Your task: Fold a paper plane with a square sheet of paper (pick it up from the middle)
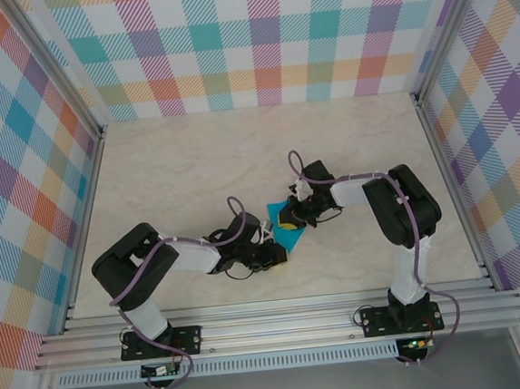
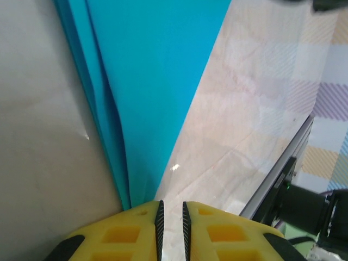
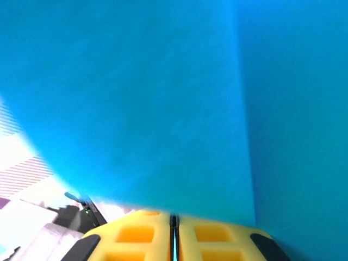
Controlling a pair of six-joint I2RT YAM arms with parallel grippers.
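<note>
- While right pincer (image 3: 174,219) clamps shut on folded paper (image 3: 163,98), sheet spreads just ahead.
- left pincer (image 2: 171,215) nearly closed, paper's narrow end at its fingertips, grip unclear.

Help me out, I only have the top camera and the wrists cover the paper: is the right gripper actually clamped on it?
Observer: Yes. In the right wrist view the right gripper is shut, with a thin sliver of the teal paper between its fingers.
Operator: And the left one?
Observer: The left gripper has a narrow gap between its fingers. Bare table shows through the gap, with no paper in it.
Operator: So where is the paper relative to it?
Observer: A pointed, layered end of the folded paper runs down to the finger on the left of that view and ends at its top edge.
</note>
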